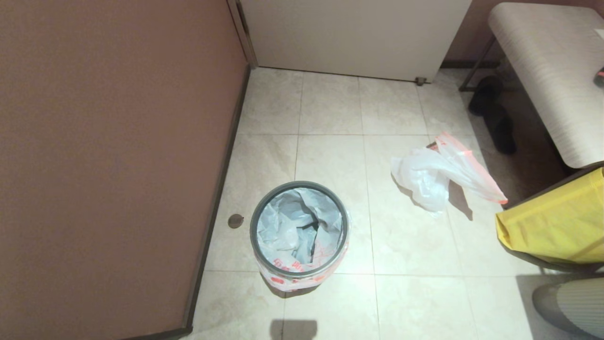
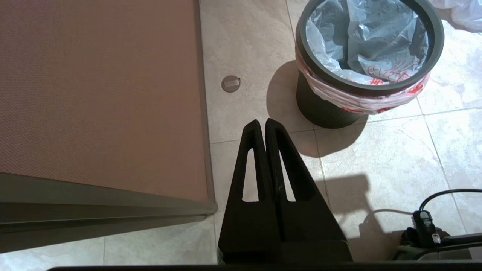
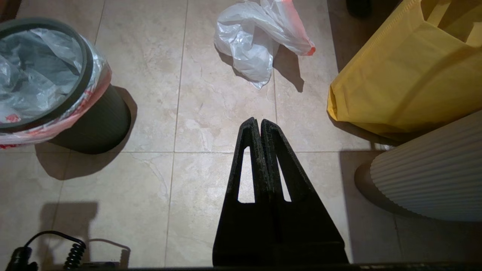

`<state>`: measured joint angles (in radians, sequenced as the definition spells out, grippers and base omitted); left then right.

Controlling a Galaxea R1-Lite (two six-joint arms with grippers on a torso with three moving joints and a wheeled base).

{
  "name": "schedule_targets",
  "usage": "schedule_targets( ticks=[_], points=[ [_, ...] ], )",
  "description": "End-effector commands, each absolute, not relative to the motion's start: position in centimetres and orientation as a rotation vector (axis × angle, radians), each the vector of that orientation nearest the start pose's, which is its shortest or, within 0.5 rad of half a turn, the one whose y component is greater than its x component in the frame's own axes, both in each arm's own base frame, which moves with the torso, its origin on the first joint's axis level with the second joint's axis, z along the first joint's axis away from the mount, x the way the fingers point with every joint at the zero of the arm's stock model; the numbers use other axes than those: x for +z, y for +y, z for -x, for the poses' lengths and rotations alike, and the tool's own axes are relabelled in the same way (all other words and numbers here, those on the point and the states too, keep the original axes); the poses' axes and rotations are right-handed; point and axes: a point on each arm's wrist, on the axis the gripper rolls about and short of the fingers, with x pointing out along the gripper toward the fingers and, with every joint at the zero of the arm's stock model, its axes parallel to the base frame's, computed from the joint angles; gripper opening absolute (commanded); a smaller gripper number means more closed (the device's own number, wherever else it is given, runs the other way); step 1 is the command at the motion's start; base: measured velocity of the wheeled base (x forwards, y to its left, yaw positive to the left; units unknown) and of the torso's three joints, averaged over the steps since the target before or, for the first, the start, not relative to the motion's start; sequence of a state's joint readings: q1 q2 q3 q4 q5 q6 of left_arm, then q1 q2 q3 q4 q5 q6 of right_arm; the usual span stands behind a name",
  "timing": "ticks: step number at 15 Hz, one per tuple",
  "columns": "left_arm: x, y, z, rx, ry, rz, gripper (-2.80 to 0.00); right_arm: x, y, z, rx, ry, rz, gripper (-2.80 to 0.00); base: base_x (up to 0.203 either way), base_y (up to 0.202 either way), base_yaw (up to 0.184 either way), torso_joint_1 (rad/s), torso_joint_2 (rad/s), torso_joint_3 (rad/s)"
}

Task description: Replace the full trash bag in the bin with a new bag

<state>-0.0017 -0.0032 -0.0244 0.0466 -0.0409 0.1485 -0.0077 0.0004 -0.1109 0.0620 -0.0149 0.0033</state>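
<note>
each gripper, the left gripper [image 2: 262, 122] and the right gripper [image 3: 255, 121], is formed of two matte black triangular fingers [image 2: 251, 177] with long cut-out slots. a black coiled cable [image 3: 73, 253] and a black cable [image 2: 444, 195] are seen beside them.

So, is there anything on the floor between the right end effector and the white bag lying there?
Nothing visible: bare tiles lie between the shut right end effector and the bag; the yellow bag stands aside.
</note>
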Motion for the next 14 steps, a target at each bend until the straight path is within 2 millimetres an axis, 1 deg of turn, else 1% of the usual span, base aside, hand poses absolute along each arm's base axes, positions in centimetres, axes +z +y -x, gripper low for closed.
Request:
schedule_targets(
  ticks=[1,3,11,14],
  points=[
    [7.44,-0.1,2.39,-0.05,0.03,-0.148,-2.8,8.25,-0.02,2.47,-0.023,-0.023,0.01,-2.8,0.0,0.0,0.0,0.0,0.0,0.0],
    [7.44,-0.1,2.4,-0.052,0.035,-0.149,-2.8,7.87,-0.01,2.27,-0.019,-0.029,0.021,-2.8,0.0,0.0,0.0,0.0,0.0,0.0],
    [7.45,-0.1,2.39,-0.054,0.029,-0.146,-2.8,7.88,-0.01,2.27,-0.019,-0.031,0.011,-2.8,0.0,0.0,0.0,0.0,0.0,0.0],
    [7.42,-0.09,2.38,-0.046,0.031,-0.118,-2.8,7.88,-0.01,2.27,-0.019,-0.031,0.009,-2.8,0.0,0.0,0.0,0.0,0.0,0.0]
  ],
)
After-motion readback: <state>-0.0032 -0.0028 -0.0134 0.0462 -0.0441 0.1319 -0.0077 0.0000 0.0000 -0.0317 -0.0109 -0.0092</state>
